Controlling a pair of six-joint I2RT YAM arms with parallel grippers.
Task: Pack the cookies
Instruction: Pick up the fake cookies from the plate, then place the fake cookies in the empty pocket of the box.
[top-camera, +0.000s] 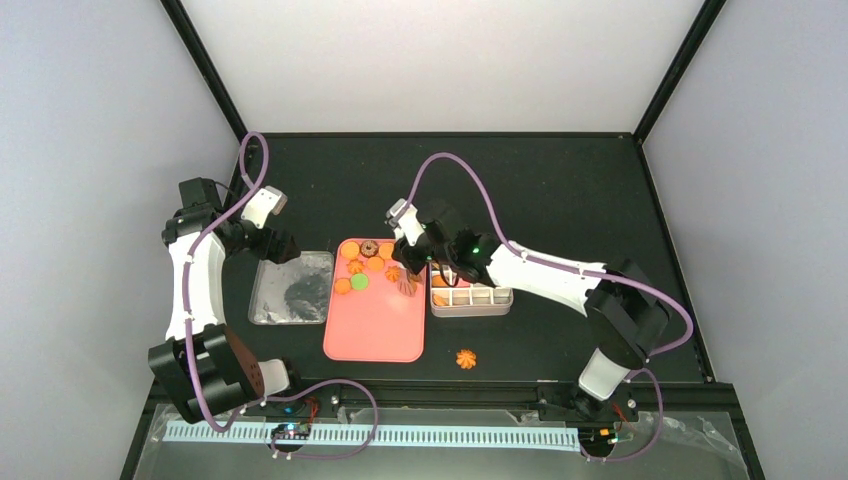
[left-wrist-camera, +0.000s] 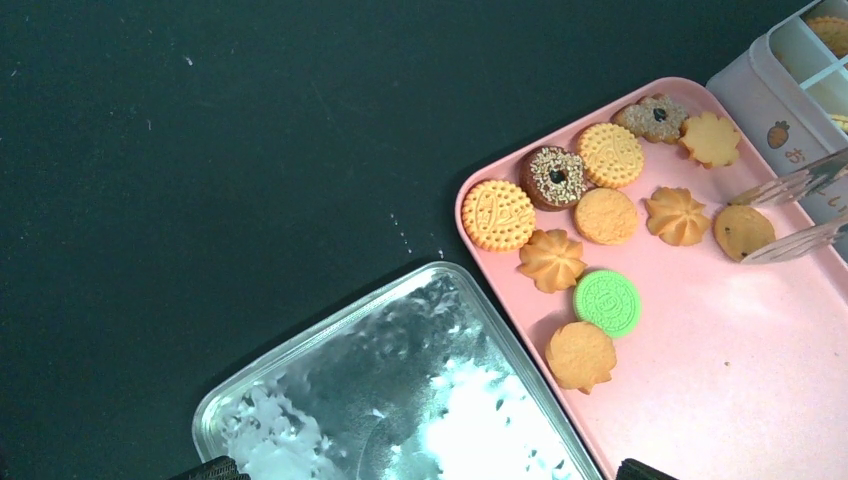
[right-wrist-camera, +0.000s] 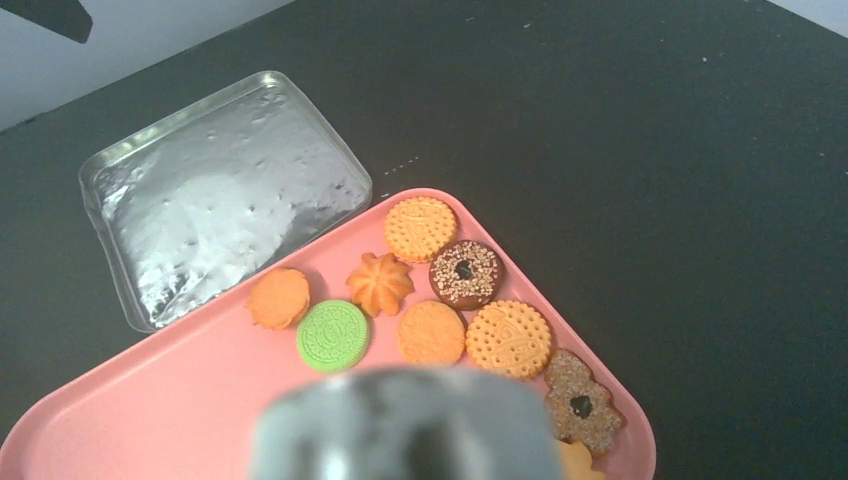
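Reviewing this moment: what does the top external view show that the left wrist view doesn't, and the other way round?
Top external only: the left arm and right arm whole, plus a stray orange swirl cookie on the table, off the tray. Left wrist only: the right gripper straddling a round golden cookie; whether it grips is unclear. Both: pink tray, green cookie, shiny metal tray, white gridded tin.
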